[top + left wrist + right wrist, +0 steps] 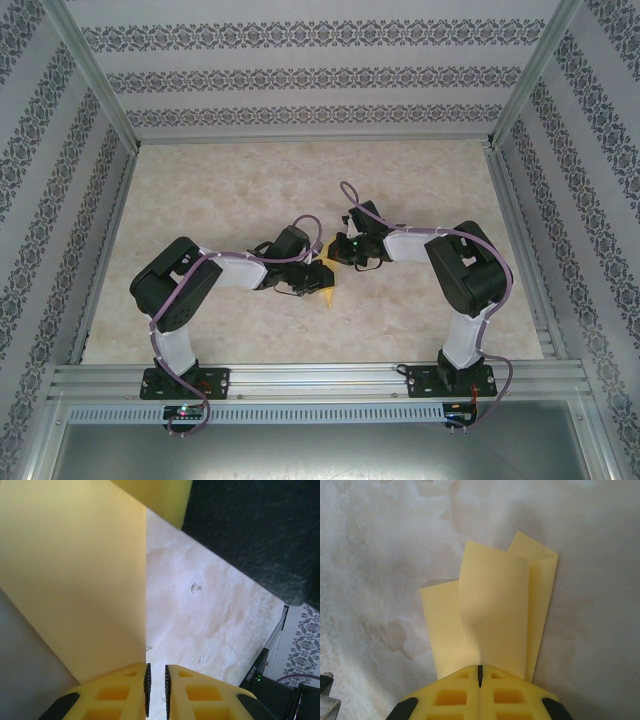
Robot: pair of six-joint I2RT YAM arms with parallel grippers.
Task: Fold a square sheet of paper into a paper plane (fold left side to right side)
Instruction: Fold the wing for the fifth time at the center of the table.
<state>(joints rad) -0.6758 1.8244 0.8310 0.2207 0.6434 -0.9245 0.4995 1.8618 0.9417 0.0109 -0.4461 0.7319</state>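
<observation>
Right gripper (480, 672): clenched tight on the near edge of the square sheet of paper (495, 615). Left gripper (155, 690): cracked open just a sliver, paper hugging one finger, can't tell if actually gripped. Yellow, folded into overlapping layers, middle of the table (250, 180) between both arms.

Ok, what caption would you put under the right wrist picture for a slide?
Right claw pinched shut on a folded yellow paper, its layers fanning out over the marbled table.

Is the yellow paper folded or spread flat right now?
Folded: the right wrist view shows the yellow paper in overlapping layers with creased edges.
</observation>
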